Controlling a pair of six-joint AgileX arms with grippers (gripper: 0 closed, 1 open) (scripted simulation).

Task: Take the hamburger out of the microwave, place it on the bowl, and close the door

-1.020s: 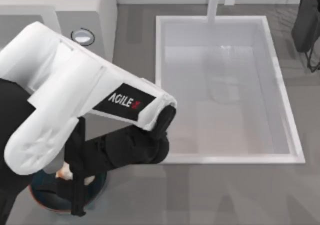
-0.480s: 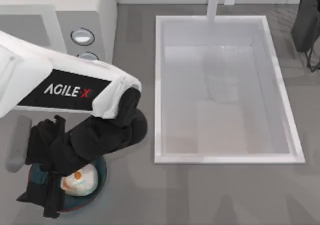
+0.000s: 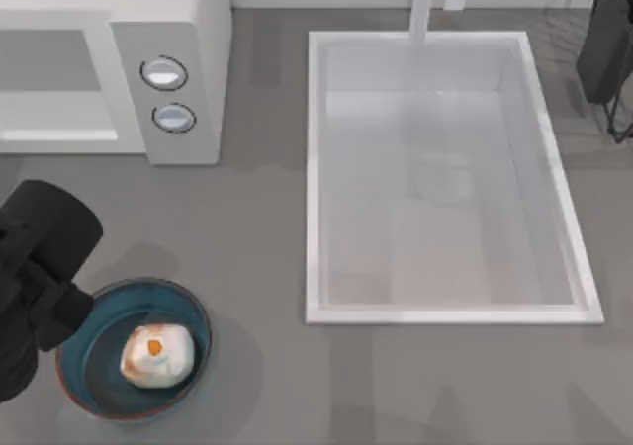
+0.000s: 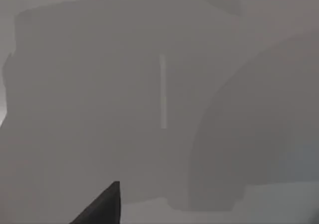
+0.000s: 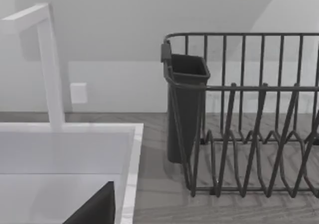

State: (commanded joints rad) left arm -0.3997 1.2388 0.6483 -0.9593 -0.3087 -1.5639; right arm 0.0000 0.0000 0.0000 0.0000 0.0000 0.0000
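In the top view the hamburger lay inside the bowl, a pale bun with an orange spot on its crown, resting slightly right of the bowl's centre in the lower left of the frame. The bowl sat on the grey countertop with its reddish-brown rim showing around the teal interior. The left arm was a black mass at the left edge of the frame, just above and overlapping the bowl's left rim; its gripper was hidden beneath it, so whether its fingers were apart or together could not be told. In the upper left of the frame stood the microwave, its panel with two round knobs facing the camera and the grey cavity to the panel's left apparently uncovered, though the door itself could not be made out with confidence. The large white sink filled the centre and right of the frame, with a white faucet at its upper edge. The left wrist view was a dim grey blur with one dark fingertip at its lower edge. In the right wrist view a dark fingertip sat low in the frame, before the sink's rim, the faucet and a dark wire dish rack with a cutlery cup; the right gripper's opening could not be judged.
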